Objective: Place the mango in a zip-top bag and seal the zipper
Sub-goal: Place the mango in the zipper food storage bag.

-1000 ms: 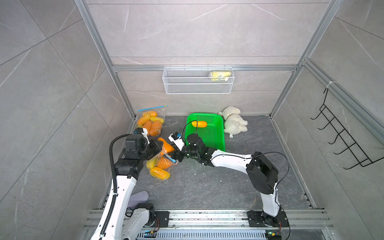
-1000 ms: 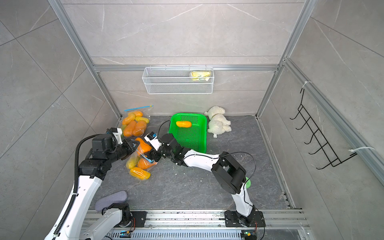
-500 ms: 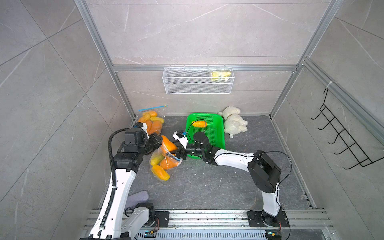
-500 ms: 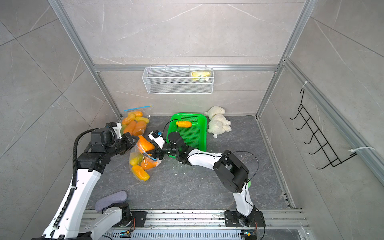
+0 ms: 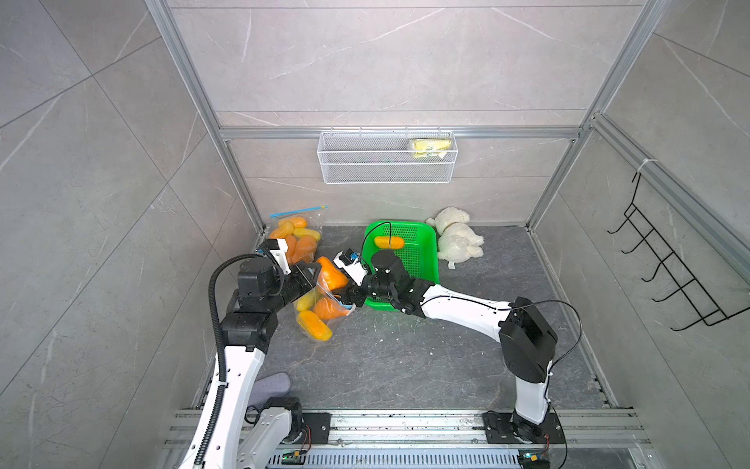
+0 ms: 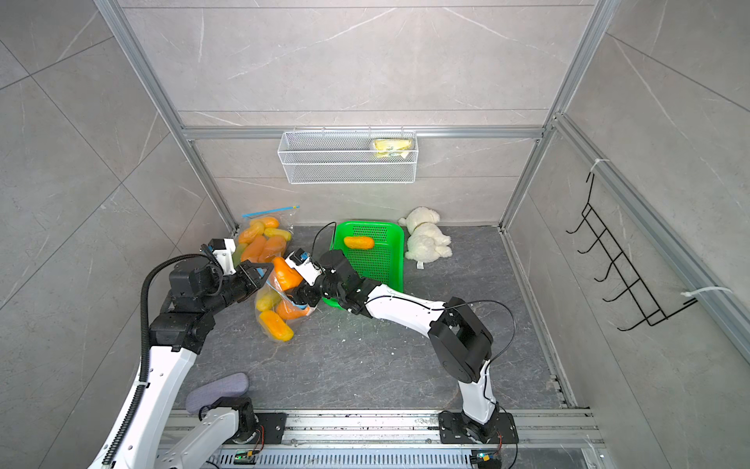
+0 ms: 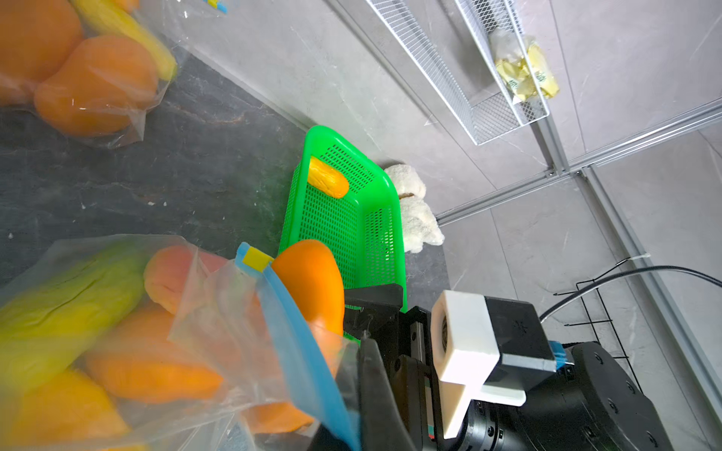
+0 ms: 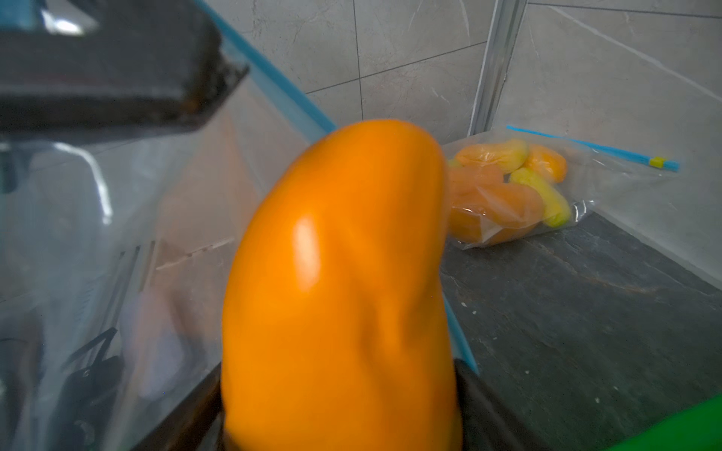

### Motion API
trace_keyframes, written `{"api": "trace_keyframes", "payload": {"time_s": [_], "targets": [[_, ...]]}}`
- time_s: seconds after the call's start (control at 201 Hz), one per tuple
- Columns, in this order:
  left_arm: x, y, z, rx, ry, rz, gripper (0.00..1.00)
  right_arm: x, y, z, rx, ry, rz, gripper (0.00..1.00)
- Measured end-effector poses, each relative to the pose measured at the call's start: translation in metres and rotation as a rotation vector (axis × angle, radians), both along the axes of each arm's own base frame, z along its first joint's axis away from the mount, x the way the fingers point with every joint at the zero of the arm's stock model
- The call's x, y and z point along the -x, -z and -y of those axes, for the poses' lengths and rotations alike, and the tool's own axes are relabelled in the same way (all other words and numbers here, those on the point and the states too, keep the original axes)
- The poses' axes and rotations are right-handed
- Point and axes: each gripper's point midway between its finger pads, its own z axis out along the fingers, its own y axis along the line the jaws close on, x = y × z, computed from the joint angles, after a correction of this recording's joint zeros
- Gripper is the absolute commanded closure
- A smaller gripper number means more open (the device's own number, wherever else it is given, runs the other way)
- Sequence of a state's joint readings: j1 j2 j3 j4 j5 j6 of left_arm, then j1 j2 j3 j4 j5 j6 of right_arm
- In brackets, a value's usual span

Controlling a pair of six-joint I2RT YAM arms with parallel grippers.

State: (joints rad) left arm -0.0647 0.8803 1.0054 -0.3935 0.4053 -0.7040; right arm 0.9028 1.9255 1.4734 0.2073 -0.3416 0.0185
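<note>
An orange mango (image 5: 330, 278) (image 6: 286, 276) (image 8: 340, 293) sits between the fingers of my right gripper (image 5: 345, 290) (image 6: 302, 292) (image 8: 340, 410), which is shut on it. It stands at the open mouth of a clear zip-top bag (image 5: 318, 312) (image 6: 276, 312) (image 7: 117, 312) with a blue zipper strip (image 7: 289, 332); several mangoes lie inside. My left gripper (image 5: 310, 270) (image 6: 259, 272) (image 7: 340, 437) is shut on the bag's rim and holds the mouth up. In the left wrist view the held mango (image 7: 312, 281) is partly behind the bag's film.
A green basket (image 5: 422, 260) with one mango (image 5: 389, 242) stands just behind my right wrist. A second bag of mangoes (image 5: 298, 239) leans in the back left corner. A white plush toy (image 5: 456, 239), a wire shelf (image 5: 387, 162) and a grey cloth (image 5: 268, 385) are around.
My left arm has risen and drawn the bag's mouth up and toward the back. The right gripper with the mango has stayed at the mouth, shifting slightly with it.
</note>
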Motion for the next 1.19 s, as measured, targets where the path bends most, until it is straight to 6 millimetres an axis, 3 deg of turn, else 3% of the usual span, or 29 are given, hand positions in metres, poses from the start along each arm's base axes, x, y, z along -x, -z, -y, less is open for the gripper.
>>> {"api": "trace_keyframes", "payload": {"time_s": [0.199, 0.349, 0.602, 0.797, 0.876, 0.941, 1.085, 1.195], "targets": [[-0.004, -0.011, 0.005, 0.029, 0.023, 0.044, 1.00, 0.013, -0.013, -0.001, -0.211, -0.031, -0.128, 0.64], [-0.008, -0.017, 0.006, 0.038, 0.026, 0.072, 1.00, 0.010, -0.020, -0.009, -0.399, -0.026, -0.205, 0.58], [-0.009, -0.014, 0.006, 0.054, 0.021, 0.064, 1.00, -0.007, -0.008, -0.015, -0.452, 0.207, -0.237, 0.52], [-0.011, -0.009, 0.007, 0.070, 0.020, 0.052, 1.00, -0.007, -0.006, -0.020, -0.419, 0.277, -0.196, 0.38], [-0.013, -0.007, 0.007, 0.070, 0.019, 0.047, 1.00, -0.002, -0.006, -0.022, -0.397, 0.232, -0.156, 0.22], [-0.013, -0.004, 0.007, 0.068, 0.018, 0.033, 1.00, 0.003, -0.001, -0.022, -0.377, 0.202, -0.132, 0.00], [-0.014, 0.010, 0.007, 0.064, 0.016, -0.023, 1.00, 0.015, 0.016, -0.016, -0.317, 0.149, -0.095, 0.01], [-0.017, 0.018, 0.006, 0.058, 0.005, -0.053, 1.00, 0.020, 0.015, -0.011, -0.285, 0.132, -0.074, 0.07]]}}
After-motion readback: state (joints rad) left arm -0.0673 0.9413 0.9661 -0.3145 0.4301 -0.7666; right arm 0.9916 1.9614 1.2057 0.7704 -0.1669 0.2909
